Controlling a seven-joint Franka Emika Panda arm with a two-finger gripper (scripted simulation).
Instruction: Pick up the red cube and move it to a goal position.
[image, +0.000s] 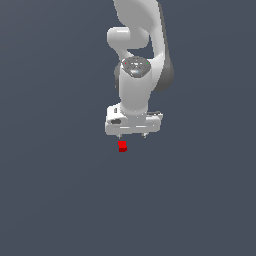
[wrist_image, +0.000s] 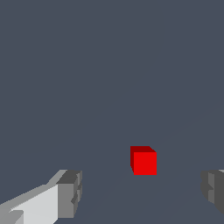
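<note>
The red cube (image: 122, 146) is a tiny bright red block on the flat grey surface, just below the white gripper (image: 132, 135) in the exterior view, toward its left finger. In the wrist view the cube (wrist_image: 144, 161) lies between and beyond the two grey fingertips (wrist_image: 70, 192), nearer the middle than either one. The gripper (wrist_image: 142, 190) is open, its jaws wide apart and touching nothing. It hangs from the white arm, pointing down, close above the cube.
The white Panda arm (image: 137, 55) rises behind the gripper toward the top of the exterior view. The plain dark grey surface (image: 60, 190) spreads all around.
</note>
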